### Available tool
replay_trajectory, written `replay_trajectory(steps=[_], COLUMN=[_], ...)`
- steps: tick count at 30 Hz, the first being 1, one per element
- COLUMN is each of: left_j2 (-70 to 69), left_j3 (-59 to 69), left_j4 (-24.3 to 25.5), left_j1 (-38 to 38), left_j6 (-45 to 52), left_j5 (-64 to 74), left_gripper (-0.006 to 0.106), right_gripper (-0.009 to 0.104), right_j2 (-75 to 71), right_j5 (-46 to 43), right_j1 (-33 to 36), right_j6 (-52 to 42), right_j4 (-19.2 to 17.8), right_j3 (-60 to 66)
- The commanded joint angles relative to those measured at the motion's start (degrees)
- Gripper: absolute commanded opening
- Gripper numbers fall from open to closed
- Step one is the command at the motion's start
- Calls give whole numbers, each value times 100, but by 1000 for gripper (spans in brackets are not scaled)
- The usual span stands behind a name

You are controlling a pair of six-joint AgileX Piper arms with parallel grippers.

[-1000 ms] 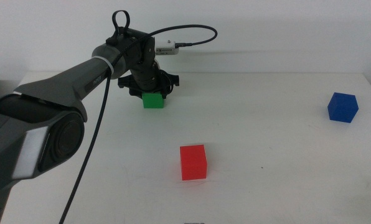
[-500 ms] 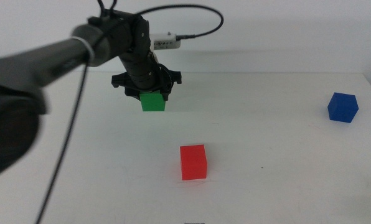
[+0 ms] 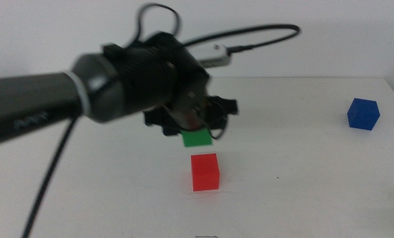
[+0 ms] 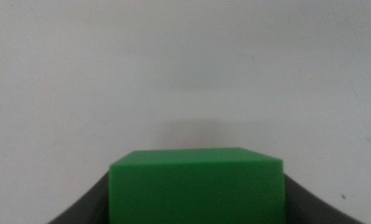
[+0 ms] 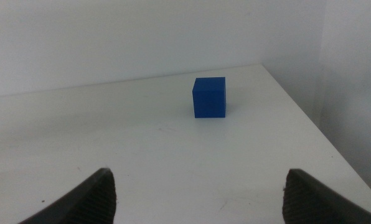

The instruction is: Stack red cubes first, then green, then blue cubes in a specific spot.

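Observation:
My left gripper [image 3: 196,129] is shut on the green cube [image 3: 197,137] and holds it in the air just above and behind the red cube [image 3: 205,172], which sits on the white table near the middle front. In the left wrist view the green cube [image 4: 195,185] fills the space between the two jaws. The blue cube [image 3: 363,114] sits at the far right of the table. It also shows in the right wrist view [image 5: 209,97], well ahead of my right gripper [image 5: 195,193], which is open and empty and is out of the middle view.
The left arm and its black cable [image 3: 250,36] stretch in from the left over the table. The table's right edge [image 5: 310,118] runs close beside the blue cube.
My left gripper has lifted the green cube off the back left of the table and carried it forward and right, to just above the red cube. The red and blue cubes have not moved.

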Motion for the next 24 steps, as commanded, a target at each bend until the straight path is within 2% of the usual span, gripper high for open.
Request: replay_trajectory(steps=[1,6,24], left_j2=[-206,-8,289], left_j3=[-129,-129,-129], left_j4=[339,494,489], left_j1=[-240,-459,-499], left_j6=[-534,-937,-1060], left_j5=[-121,-51,196], left_gripper=[9,9,9], right_gripper=[71,71,71], right_j2=[-126,-126,-126], right_j5=[-440,-440,-440], right_j1=[-32,-32,-32], right_j6=[-73,-73,-73], right_j4=[-70,-70,-70], right_j3=[-103,-103,-103])
